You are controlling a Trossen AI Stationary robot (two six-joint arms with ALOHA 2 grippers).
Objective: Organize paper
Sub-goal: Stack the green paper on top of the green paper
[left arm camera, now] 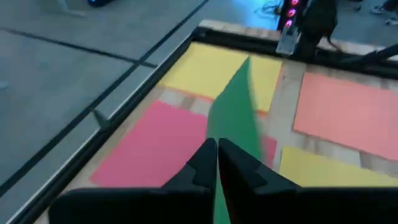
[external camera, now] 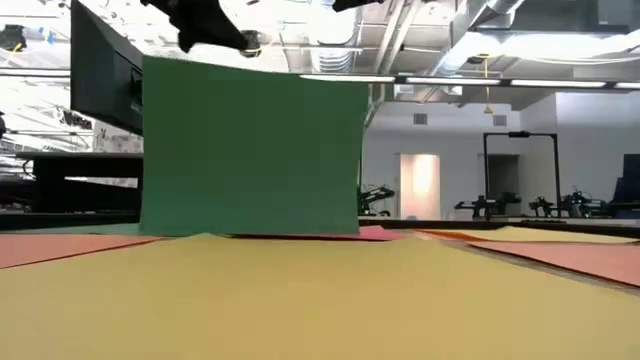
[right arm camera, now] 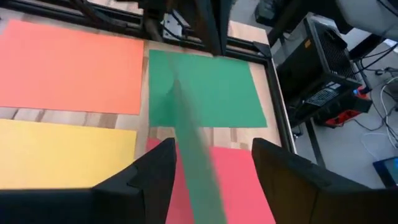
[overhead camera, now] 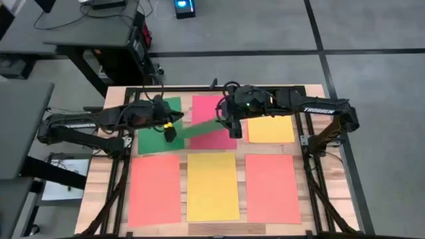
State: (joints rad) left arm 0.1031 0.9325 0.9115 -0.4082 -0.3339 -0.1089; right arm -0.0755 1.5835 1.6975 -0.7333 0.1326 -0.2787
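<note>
Nearest the low cam: a yellow sheet (external camera: pixel 300 300) lying flat on the desk (overhead camera: pixel 93 192), front row centre, w/ an orange sheet (overhead camera: pixel 155 189) on its left and another orange sheet (overhead camera: pixel 272 188) on its right, all apart from each other.

Back row, from above: a green sheet (overhead camera: pixel 149 136) flat at the left, a pink-red sheet (overhead camera: pixel 211 106) in the middle, a 2nd yellow sheet (overhead camera: pixel 270 129) at the right.

A 2nd green sheet (external camera: pixel 250 150) is off the desk, held up on edge; in the low view it stands as an upright rectangle, its bottom edge at or just above desk level. From above it shows as a thin green strip running across the pink-red sheet, between the two grippers.

Left gripper (left arm camera: pixel 217 155): over the back-left green sheet, jaws pressed together, pinching the raised sheet's edge.

Right gripper (right arm camera: pixel 214 162): over the pink-red sheet, jaws spread wide, the raised sheet passing between them w/o touching either finger.
</note>
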